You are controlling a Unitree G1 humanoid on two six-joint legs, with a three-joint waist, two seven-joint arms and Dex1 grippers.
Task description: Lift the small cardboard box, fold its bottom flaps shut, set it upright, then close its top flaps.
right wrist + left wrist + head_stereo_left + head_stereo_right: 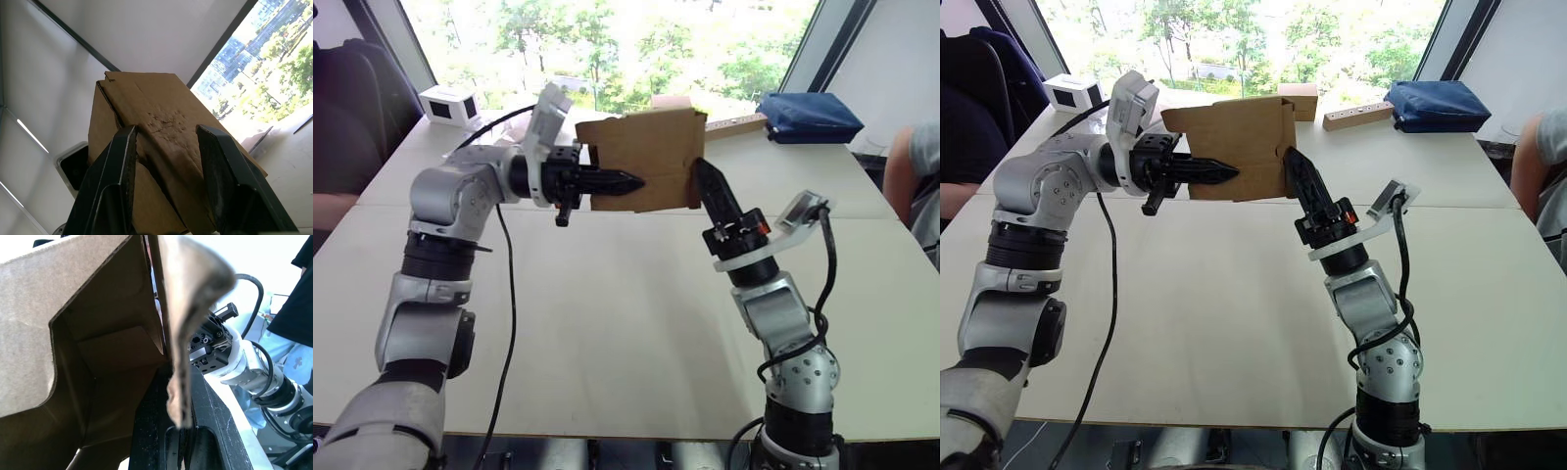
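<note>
A: Where is the small cardboard box (646, 157) right now?

B: Off the table (607, 294), held in the air between the two arms with its long axis running across from one gripper to the other. Its open top looks turned toward the left arm, with loose top flaps (44, 342) hanging around the hollow.

A: Who has hold of it?

B: The left gripper (612, 182) comes in from the box's left end, fingers lying across its front face, pinched closed on a cardboard wall; the wrist view shows a panel edge squeezed between them. The right gripper (710, 191) rises at the box's right edge with its fingers (117, 181) spread apart, straddling a crumpled panel without clamping it.

A: So which side does the folding?

B: I'd judge the right one, since it is free and already touching the box's right end, while the left anchors it. The bottom flaps lie from those fingers toward the left arm, so it would push that way.

A: Anything behind the box?

B: A white box (450, 104) far to its left, a blue bag (808, 116) to its right.
</note>
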